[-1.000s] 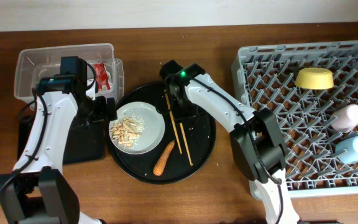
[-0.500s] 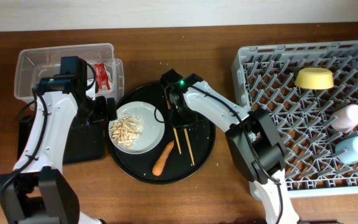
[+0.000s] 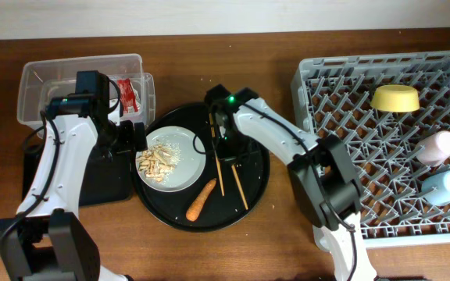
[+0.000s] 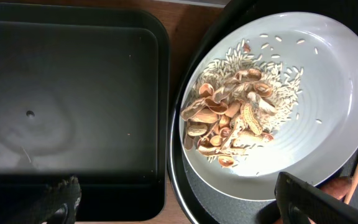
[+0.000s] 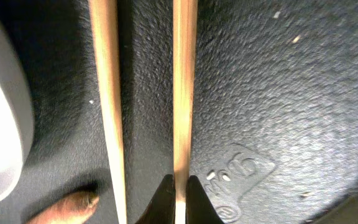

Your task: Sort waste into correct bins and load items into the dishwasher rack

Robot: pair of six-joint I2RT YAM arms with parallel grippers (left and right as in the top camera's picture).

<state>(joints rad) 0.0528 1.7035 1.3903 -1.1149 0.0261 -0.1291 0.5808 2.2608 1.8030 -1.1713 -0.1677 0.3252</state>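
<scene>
Left arm (image 3: 53, 168): rises from the near table edge to a bend at the far side, then folds back and to its right.
Left gripper (image 3: 135, 136): at the end of that fold, pointing straight down.
Left fingers (image 4: 64, 196): spread wide, one tip at each lower corner of the wrist view, nothing between them.
Right arm (image 3: 280, 136): reaches from its base far across to its left, forearm stretched long and low.
Right gripper (image 5: 179, 194): points down, wrist light green.
Right fingers (image 5: 161, 199): drawn nearly together, pinching one chopstick (image 5: 184, 93) between the tips.
</scene>
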